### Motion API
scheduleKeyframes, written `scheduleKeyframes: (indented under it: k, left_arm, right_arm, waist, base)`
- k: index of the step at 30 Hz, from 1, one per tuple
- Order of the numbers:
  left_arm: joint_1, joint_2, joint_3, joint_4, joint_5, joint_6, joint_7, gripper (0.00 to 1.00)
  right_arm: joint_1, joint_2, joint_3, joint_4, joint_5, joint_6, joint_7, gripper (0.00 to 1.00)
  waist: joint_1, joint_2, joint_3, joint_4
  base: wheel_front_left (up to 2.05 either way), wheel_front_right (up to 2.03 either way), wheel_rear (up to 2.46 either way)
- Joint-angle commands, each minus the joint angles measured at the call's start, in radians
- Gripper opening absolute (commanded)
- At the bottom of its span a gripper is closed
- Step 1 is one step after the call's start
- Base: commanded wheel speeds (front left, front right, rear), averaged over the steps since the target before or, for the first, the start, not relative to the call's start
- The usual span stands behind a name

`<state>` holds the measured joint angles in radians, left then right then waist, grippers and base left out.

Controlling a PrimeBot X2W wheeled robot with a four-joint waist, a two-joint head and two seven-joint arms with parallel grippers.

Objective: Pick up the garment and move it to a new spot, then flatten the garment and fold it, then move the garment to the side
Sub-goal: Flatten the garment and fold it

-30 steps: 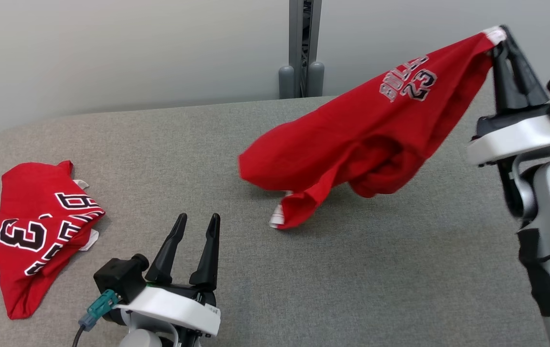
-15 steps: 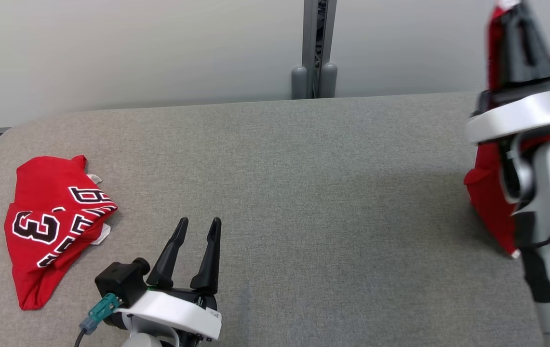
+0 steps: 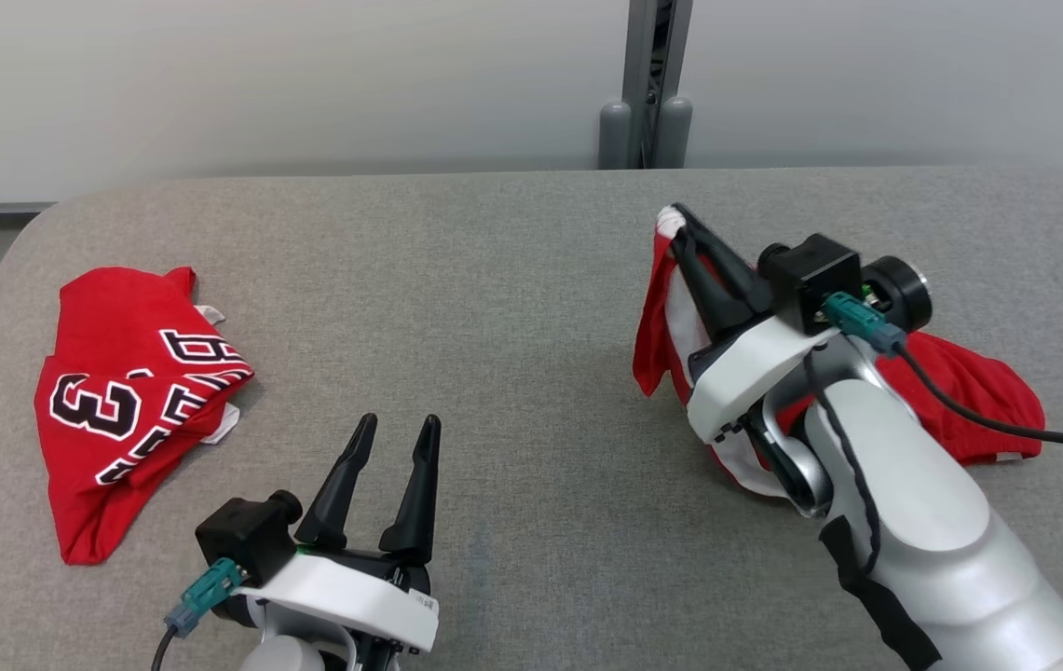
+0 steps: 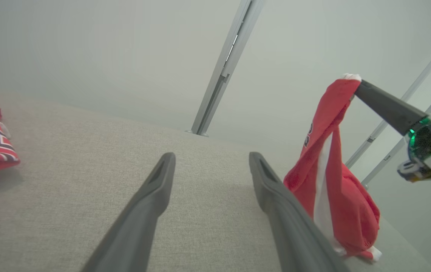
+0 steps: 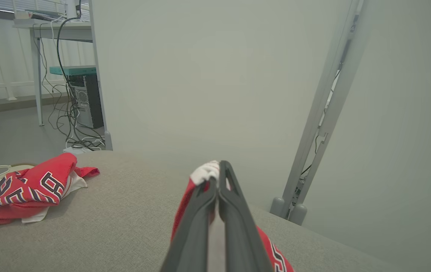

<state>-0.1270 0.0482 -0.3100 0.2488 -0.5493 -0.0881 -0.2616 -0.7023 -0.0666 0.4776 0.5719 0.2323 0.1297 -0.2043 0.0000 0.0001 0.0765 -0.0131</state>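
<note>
Garment (image 3: 978, 382): red jersey, likely soft, light, limp; bunched on table (image 3: 494, 280) toward right edge, white trim pinched in clenched right end effector (image 3: 680, 216). Left end effector (image 3: 400, 424) released, empty. Regrip at corners advised.

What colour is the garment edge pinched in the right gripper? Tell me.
White trim on red garment; right wrist view.

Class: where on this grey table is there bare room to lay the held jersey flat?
Bare: the table between the crumpled jersey at left and the held jersey in the right gripper, beyond the open left gripper. Crowded: around each jersey.
</note>
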Motion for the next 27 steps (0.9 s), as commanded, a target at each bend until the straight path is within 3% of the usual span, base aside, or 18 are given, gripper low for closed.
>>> scheduleKeyframes:
  k: [1,9,20,21,22,27]
  left_arm:
    - [-0.016,0.004,-0.001,0.000,-0.006,-0.005,-0.003,1.00]
    - [-0.045,0.004,-0.031,0.001,-0.023,-0.005,-0.003,1.00]
    - [-0.072,0.004,-0.059,0.003,-0.034,-0.007,-0.003,1.00]
    - [-0.074,0.004,-0.059,0.003,-0.035,-0.007,-0.003,1.00]
    - [-0.075,0.004,-0.062,0.002,-0.035,-0.008,-0.003,1.00]
    - [-0.079,0.004,-0.065,-0.002,-0.035,-0.007,-0.003,1.00]
  right_arm:
    - [-0.011,0.000,0.029,0.024,0.021,0.002,-0.003,0.00]
    - [-0.131,0.009,0.184,0.209,0.053,0.002,-0.032,0.00]
    - [-0.297,0.012,0.173,0.412,0.010,0.002,-0.063,0.00]
    - [-0.305,0.013,0.173,0.419,0.004,0.002,-0.063,0.29]
    - [-0.304,0.013,0.175,0.441,0.001,0.002,-0.063,1.00]
    - [-0.318,0.014,0.227,0.534,0.012,0.002,-0.061,1.00]
  waist:
    - [0.0000,-0.0001,0.014,0.014]
    - [0.0000,-0.0001,0.064,0.078]
    - [0.0000,-0.0001,0.126,0.173]
    - [0.0000,-0.0001,0.130,0.179]
    - [0.0000,-0.0001,0.134,0.185]
    - [0.0000,-0.0001,0.143,0.196]
  base:
    - [0.00,0.00,0.00]
    - [0.00,0.00,0.00]
    - [0.00,0.00,0.00]
    - [0.00,0.00,0.00]
    - [0.00,0.00,0.00]
    - [0.00,0.00,0.00]
